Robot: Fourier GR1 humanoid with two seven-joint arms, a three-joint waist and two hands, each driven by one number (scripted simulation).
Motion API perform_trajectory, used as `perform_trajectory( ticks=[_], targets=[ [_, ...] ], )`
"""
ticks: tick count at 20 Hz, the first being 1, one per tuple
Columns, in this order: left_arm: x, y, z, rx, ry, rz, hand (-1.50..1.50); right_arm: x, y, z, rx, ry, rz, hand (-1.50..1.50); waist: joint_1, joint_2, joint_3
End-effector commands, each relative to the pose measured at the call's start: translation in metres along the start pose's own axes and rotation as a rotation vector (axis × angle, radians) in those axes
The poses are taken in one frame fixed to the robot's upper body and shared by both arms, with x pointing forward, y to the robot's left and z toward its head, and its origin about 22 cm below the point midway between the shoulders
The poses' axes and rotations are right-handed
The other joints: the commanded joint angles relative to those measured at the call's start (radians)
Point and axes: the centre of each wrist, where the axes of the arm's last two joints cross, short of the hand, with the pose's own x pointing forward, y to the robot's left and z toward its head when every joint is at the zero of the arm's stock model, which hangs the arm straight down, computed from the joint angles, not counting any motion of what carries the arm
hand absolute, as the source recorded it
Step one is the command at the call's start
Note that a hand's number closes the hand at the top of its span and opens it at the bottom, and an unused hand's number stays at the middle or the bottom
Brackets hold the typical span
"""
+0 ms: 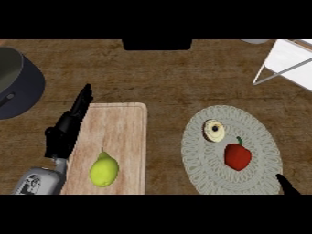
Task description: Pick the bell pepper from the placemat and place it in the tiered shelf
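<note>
Dark, streaked wooden counter (pixel 158 77)

one bell pepper (pixel 238 156), one pear (pixel 104 169), one doughnut (pixel 214 130), one pot (pixel 8 82)

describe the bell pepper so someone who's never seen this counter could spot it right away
Find the round grey woven placemat on the right side of the wooden counter. Two things lie on it: the bell pepper is the glossy red one with a thin green stem, nearer the robot. Its neighbour, a pale round doughnut, lies farther away.
</note>
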Motion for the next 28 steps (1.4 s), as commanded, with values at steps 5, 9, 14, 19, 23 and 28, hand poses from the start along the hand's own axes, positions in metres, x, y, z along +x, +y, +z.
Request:
perform_trajectory(
  ticks=[5,9,14,19,23,28],
  targets=[
    [0.013,-0.005,-0.01,-0.038,-0.028,-0.009,0.0,0.039,-0.017,0.012,0.13,0.092,0.198,-1.5,0.041,0.012,-0.003],
    [0.016,-0.008,-0.014,-0.05,-0.028,-0.011,0.0,0.052,-0.03,0.009,0.275,0.16,0.389,-1.5,0.05,0.018,-0.005],
    [0.016,-0.011,-0.012,-0.06,-0.03,0.01,0.0,0.082,-0.038,0.015,0.382,0.25,0.609,-1.5,0.062,0.016,-0.006],
    [0.011,-0.006,-0.006,-0.054,-0.02,-0.014,0.0,0.125,-0.023,0.015,0.359,0.295,0.704,-1.5,0.063,0.009,-0.003],
    [0.015,0.01,-0.025,-0.044,-0.018,0.007,0.0,0.147,0.006,0.02,0.382,0.297,0.692,-1.5,0.055,0.011,-0.003],
    [0.013,-0.004,-0.018,-0.045,-0.011,-0.001,0.0,0.155,0.057,0.041,0.374,0.268,0.704,-1.5,0.05,0.004,-0.001]
  ],
)
